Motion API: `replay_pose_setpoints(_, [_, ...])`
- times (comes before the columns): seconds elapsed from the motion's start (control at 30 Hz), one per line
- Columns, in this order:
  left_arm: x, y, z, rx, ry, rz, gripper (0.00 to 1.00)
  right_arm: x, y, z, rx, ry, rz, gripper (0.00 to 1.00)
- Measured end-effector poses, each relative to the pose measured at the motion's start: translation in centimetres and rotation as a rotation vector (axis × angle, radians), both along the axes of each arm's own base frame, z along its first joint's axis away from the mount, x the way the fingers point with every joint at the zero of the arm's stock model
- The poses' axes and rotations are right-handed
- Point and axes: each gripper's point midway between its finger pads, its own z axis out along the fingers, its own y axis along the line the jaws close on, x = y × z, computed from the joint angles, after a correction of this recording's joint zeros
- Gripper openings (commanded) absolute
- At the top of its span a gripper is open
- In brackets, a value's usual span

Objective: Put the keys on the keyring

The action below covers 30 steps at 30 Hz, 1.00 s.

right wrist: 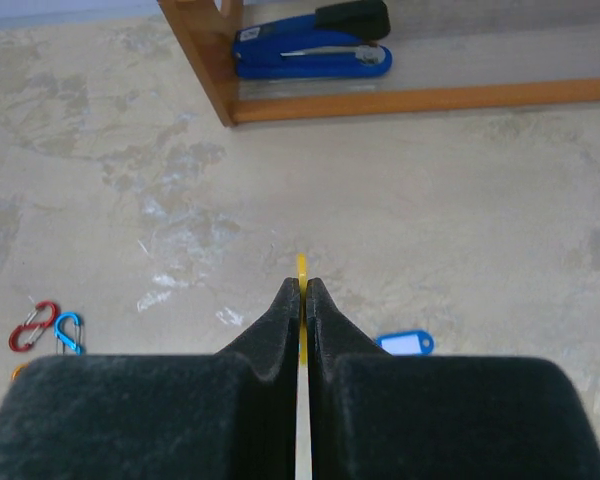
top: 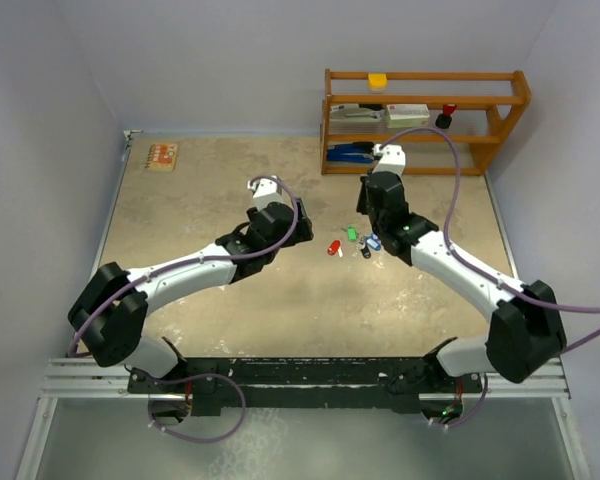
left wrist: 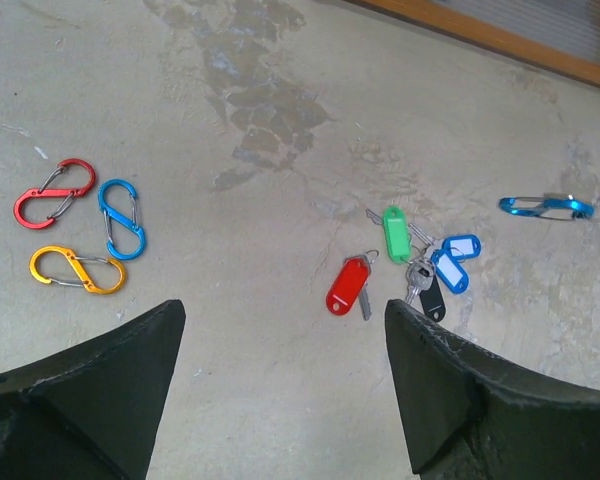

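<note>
L pincer (left wrist: 282, 310): 5 keys (left wrist: 417, 275), 4 clips (left wrist: 121, 218)

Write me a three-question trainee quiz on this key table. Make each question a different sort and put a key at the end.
1. True or false: the left arm's fingers are clamped on the red-tagged key.
2. Which colour shows between the right arm's fingers, which are shut? A red, B yellow, C green.
3. Fill in: in the left wrist view, ___ S-shaped clips lie together at the left, apart from the keys.

Key
1. False: they stand wide apart with nothing between them.
2. B: a thin yellow sliver.
3. Three.
</note>
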Motion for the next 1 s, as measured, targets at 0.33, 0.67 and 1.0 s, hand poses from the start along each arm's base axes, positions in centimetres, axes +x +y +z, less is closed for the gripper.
replay_pose_setpoints(0.33, [0.1,0.6,0.0,-0.037,-0.028,0.016,0.8,6.0,2.6,-2.0,-0.065,0.03,0.066,0.0])
replay_pose_setpoints(0.67, [0.9,1.9,1.0,-0.069,-0.072,0.058,0.8,10.6,6.1,-4.4,-0.084,0.047,0.143,0.0])
replay_pose_setpoints(1.0, [1.1,2.5,1.6,-0.078,-0.083,0.072,0.79,13.6,8.7,-6.8,-0.078,0.073,0.195,0.0])
